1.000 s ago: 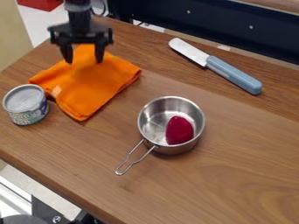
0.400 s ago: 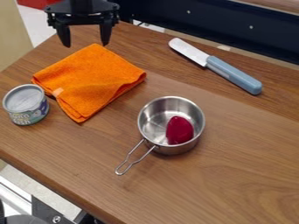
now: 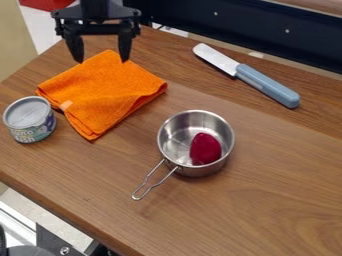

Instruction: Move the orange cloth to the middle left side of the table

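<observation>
At the upper left, the black gripper [image 3: 101, 58] hangs over the far corner of the orange cloth [image 3: 103, 90], its two fingers spread wide with nothing between them. Folded into a rough square, the cloth lies flat on the left part of the wooden table [image 3: 280, 170]. A small pale tag shows near its left edge. The fingertips do not touch the cloth.
A tin can [image 3: 30, 120] stands just left of the cloth. To the right, a metal pan [image 3: 195, 171] holds a dark red object [image 3: 205, 149], its handle pointing lower left. A knife with a blue handle [image 3: 267, 85] lies toward the back.
The gripper was lower over the cloth, rose away, then came down slightly. Since the first frame the cloth's far corner and right side have settled flatter.
</observation>
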{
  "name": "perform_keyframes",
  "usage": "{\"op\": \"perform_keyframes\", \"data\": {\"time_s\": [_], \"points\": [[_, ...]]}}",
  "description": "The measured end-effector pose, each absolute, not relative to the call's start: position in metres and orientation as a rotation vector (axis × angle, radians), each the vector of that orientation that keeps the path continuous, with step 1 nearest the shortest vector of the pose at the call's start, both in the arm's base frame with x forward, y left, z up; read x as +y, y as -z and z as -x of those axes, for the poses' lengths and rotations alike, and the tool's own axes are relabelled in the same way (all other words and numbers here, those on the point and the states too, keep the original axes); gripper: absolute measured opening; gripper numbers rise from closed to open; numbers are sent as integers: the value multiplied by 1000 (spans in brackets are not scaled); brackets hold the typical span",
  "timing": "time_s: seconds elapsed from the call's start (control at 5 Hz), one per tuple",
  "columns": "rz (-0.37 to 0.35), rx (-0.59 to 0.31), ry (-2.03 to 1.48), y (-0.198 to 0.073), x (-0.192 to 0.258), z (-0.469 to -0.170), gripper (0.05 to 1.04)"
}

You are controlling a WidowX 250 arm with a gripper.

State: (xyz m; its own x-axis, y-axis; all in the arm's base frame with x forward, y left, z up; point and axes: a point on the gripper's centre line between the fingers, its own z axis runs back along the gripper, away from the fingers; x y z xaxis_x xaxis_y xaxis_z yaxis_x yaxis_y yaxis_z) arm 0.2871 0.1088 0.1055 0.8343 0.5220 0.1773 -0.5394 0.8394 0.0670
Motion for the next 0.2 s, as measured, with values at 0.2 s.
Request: {"op": "perform_keyframes", "data": {"time_s": [0.2], "points": [[-64, -161, -505, -114, 80, -268, 995]]}}
